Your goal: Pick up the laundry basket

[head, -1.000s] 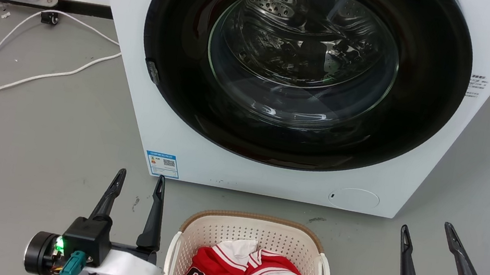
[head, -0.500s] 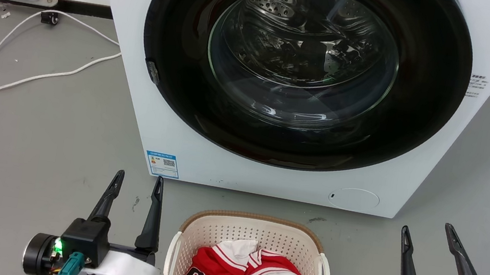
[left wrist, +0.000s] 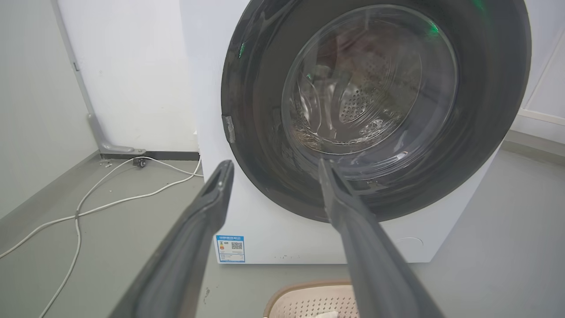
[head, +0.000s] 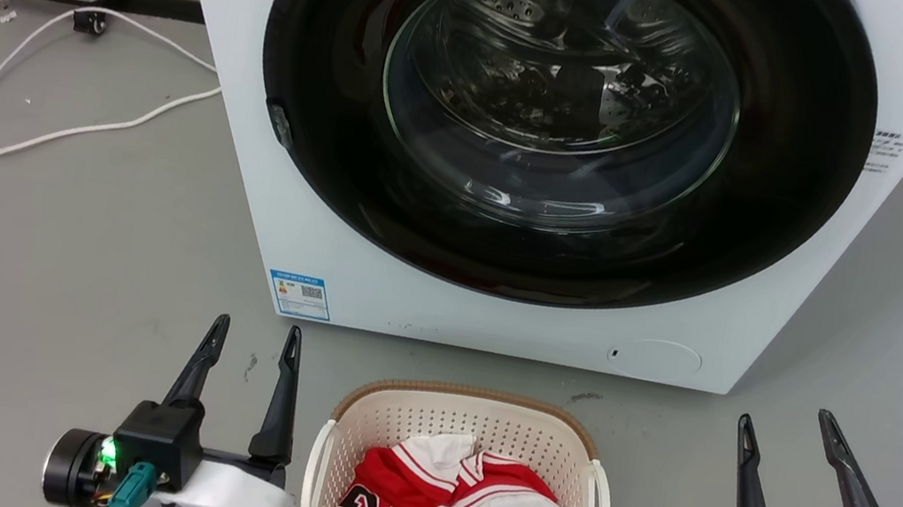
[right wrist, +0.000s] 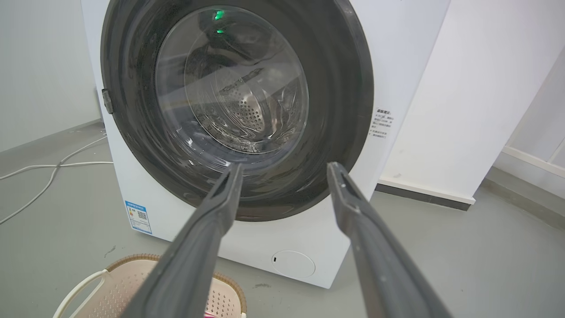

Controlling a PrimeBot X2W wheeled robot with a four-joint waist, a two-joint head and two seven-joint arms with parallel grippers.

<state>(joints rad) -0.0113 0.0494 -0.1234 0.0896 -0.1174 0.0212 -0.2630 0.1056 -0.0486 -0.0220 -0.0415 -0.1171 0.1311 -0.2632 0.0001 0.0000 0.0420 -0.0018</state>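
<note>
Placement: the laundry basket (head: 479, 430) sits on the floor (head: 105, 238) between the left claw (head: 259, 325) and right claw (head: 785, 417), just beside the left one. Both claws are spread and empty, flanking its loop handles (head: 312, 465), probably for a two-sided lift.

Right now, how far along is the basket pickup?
Done: nothing yet. The basket sits on the floor before the washer, clothes inside. In hand: left gripper and right gripper flank it, both open, empty, clear of its handles. Left: reach handles, close, lift.
</note>
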